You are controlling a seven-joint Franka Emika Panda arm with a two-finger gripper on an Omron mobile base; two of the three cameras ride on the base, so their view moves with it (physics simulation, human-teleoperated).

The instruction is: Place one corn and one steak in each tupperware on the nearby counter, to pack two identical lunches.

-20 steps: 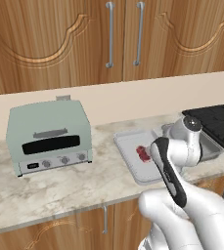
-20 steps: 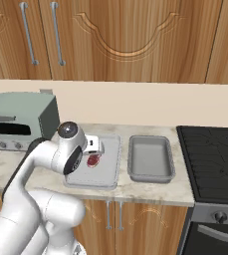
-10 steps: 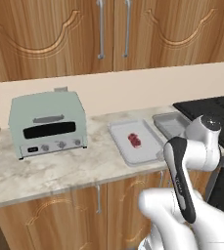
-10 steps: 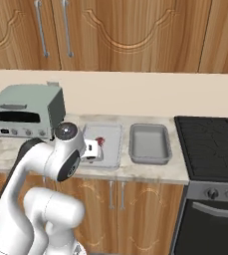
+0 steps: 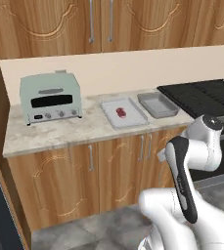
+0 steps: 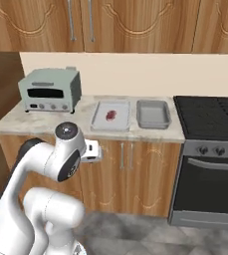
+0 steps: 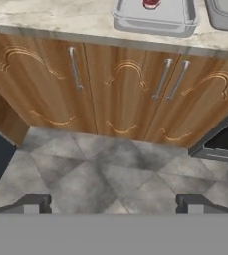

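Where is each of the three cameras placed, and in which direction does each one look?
Left base view: behind the arm, on its left, facing the counter; the white arm rises at lower right.
Right base view: behind, on its right, facing the same counter; the arm rises at lower left.
Hand view: on the hand, looking down at cabinet doors and floor; the open pincer shows at the bottom.
Shared: the paler tupperware holding one steak.

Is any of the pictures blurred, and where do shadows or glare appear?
Left base view: sharp, even light, no glare on the paler tray. Right base view: the same, with soft shade under the toaster oven. Hand view: the cabinet doors look slightly soft, and the floor shows dark patches.
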